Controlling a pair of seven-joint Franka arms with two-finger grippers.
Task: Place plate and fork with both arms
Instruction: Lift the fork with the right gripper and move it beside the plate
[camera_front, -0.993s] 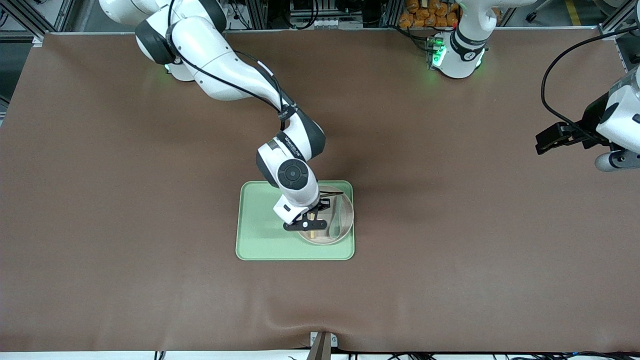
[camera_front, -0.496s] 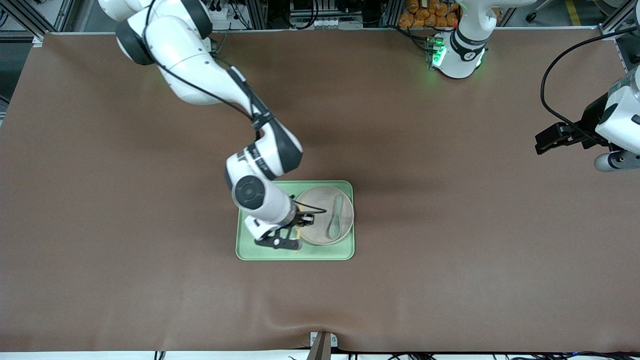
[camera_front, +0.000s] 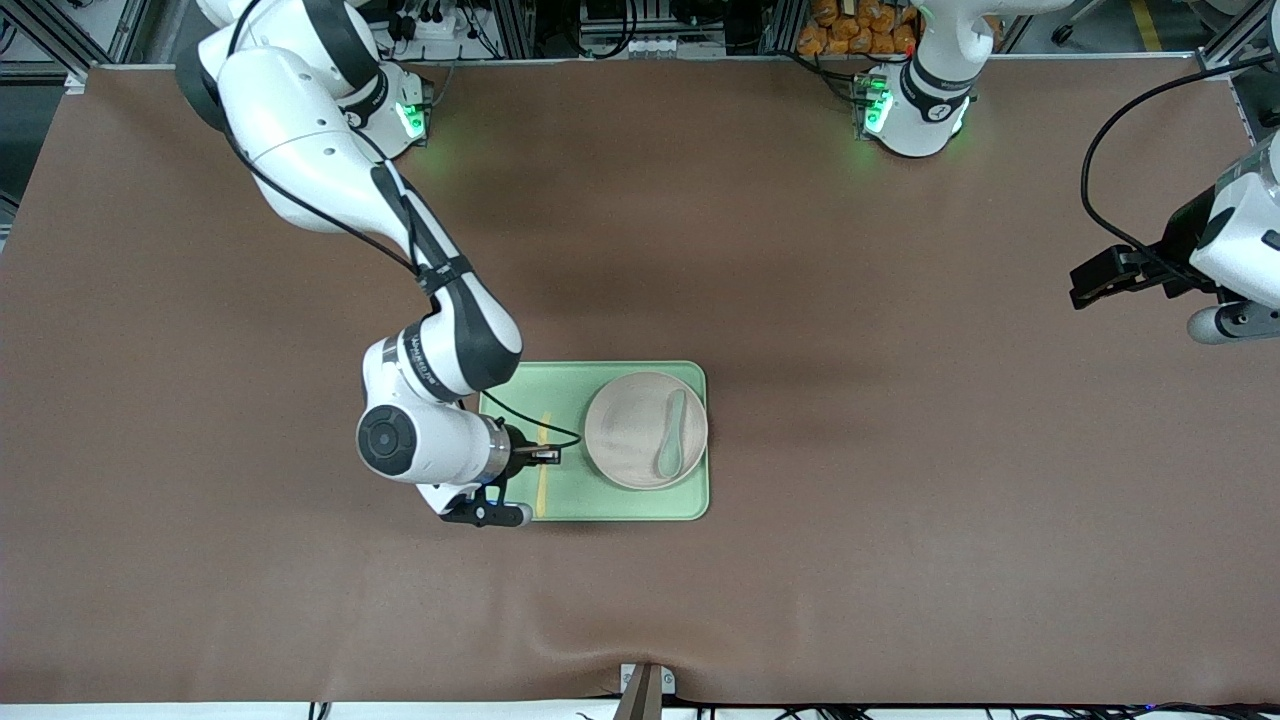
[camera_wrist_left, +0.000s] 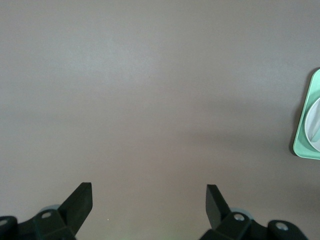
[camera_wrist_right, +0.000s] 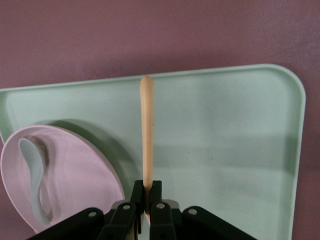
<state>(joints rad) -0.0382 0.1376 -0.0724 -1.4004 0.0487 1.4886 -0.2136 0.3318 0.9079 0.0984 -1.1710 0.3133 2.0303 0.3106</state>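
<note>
Two black fingers (camera_wrist_right: 146, 196) of the right gripper (camera_wrist_right: 146, 202) are pressed together on one end of the fork (camera_wrist_right: 147, 135), pinching the pale-yellow utensil so that its long handle runs out away from them. In the front view the fork (camera_front: 542, 464) shows as a thin yellow strip over the bare part of the green tray (camera_front: 560, 388) toward the right arm's end of the table (camera_front: 900, 480), beside the plate (camera_front: 636, 428). Whether the fork touches the tray floor cannot be told. The right gripper (camera_front: 520, 487) is over the tray's edge at that same end, its wrist bent down from the right arm (camera_front: 330, 160), which reaches in from its base.

The round beige-pink plate lies in the tray at the end toward the left arm, and a grey-green spoon (camera_front: 671, 446) rests in it.

Over bare brown table toward its own end, well apart from the tray, hangs the left gripper (camera_wrist_left: 149, 200), waiting, with its fingers (camera_wrist_left: 81, 197) spread wide and nothing between them. Only a corner of the tray (camera_wrist_left: 306, 135) appears in the left wrist view.
</note>
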